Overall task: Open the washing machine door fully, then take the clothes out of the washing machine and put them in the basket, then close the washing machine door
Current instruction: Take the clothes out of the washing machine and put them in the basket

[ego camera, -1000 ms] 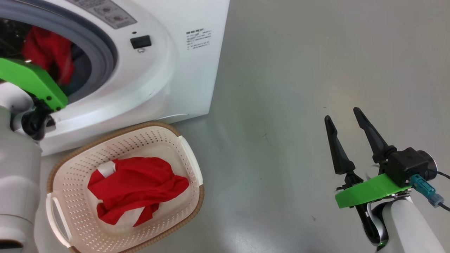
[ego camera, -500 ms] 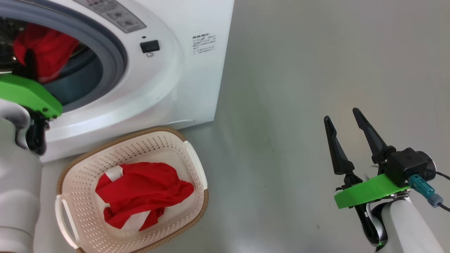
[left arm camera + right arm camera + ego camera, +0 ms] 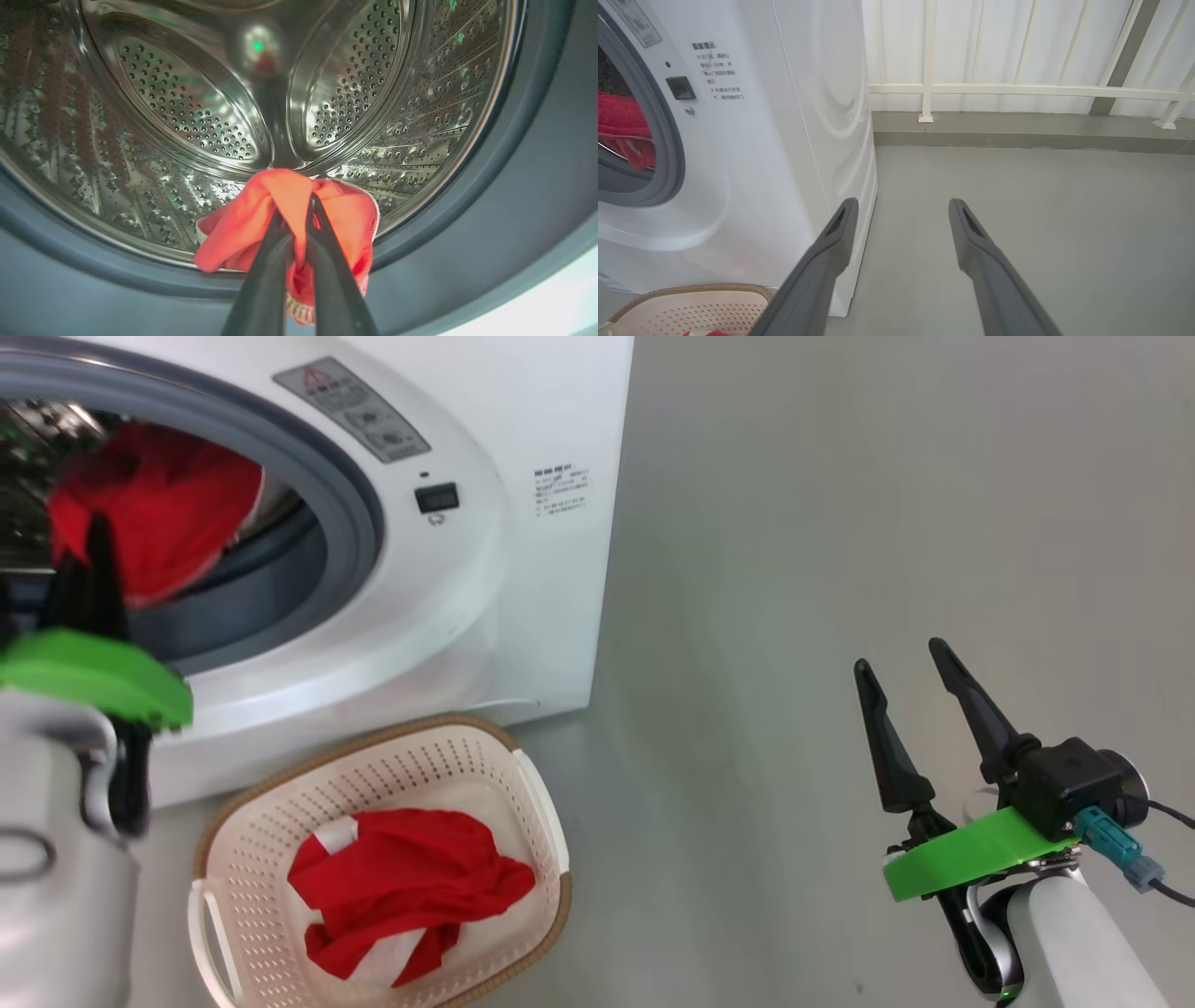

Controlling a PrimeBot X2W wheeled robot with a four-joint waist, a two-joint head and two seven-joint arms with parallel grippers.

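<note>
Left gripper [image 3: 295, 207] reaches into washer [image 3: 523, 597], fingers pinched almost together on a bunched fold of red garment [image 3: 233, 228]. Garment sits low at the near lip of the drum [image 3: 187, 116], slumping toward the grey ring [image 3: 359, 523]. White trim [image 3: 299, 311] hangs below the fingers.

Right gripper [image 3: 896, 655] spread wide, holding nothing, over bare floor [image 3: 840, 523] well right of washer.

Basket [image 3: 411, 767] on floor just below washer front, with another red piece [image 3: 411, 887] lying inside.

Handling, judged: cloth is light, limp, neither slippery nor fragile, and will sag and trail once lifted. The grip is on a gathered ridge near the middle, a good spot that catches several layers. Risk: the hanging hem drags on ring or snags at drum lip. Lift clear before swinging down to basket.
</note>
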